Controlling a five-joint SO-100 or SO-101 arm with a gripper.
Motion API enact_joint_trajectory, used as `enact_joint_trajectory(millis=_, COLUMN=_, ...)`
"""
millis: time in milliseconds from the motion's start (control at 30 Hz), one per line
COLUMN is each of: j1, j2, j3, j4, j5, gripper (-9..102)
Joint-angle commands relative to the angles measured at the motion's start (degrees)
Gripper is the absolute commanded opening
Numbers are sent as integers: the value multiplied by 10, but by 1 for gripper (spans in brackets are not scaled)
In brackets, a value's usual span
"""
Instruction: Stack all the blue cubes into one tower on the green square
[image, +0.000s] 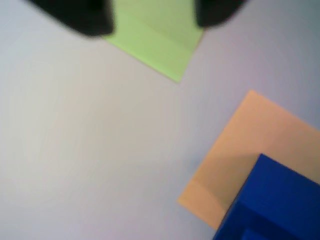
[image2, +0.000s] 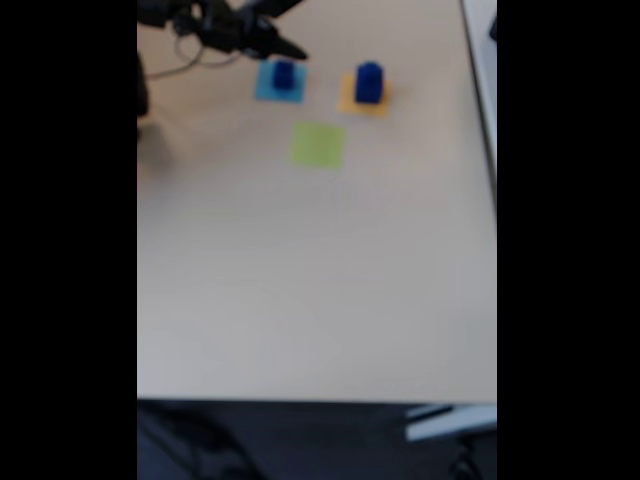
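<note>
In the fixed view a blue cube (image2: 283, 75) stands on the flat light-blue square (image2: 279, 88), and another blue cube (image2: 368, 82), taller looking, stands on the orange square (image2: 363, 100). The green square (image2: 318, 145) lies bare in front of them. My gripper (image2: 288, 48) hovers at the back, just above the cube on the light-blue square. In the wrist view my gripper (image: 152, 20) is barely open, its dark fingertips (image: 85, 17) apart over the green square (image: 155, 42), with nothing between them. A blue cube (image: 272, 205) on the orange square (image: 240, 150) fills the lower right corner.
The arm (image2: 190, 20) and a cable reach in from the back left of the light wooden table (image2: 320, 280). The table's front edge runs along the bottom and its right edge lies near the orange square's side.
</note>
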Motion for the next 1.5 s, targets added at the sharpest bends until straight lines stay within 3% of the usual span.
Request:
enact_joint_trajectory(millis=0, j1=0, j2=16, j3=-31, j4=4, j5=11, gripper=9)
enact_joint_trajectory(millis=1467, j1=-13, j2=-105, j3=-178, j4=87, j5=83, gripper=20)
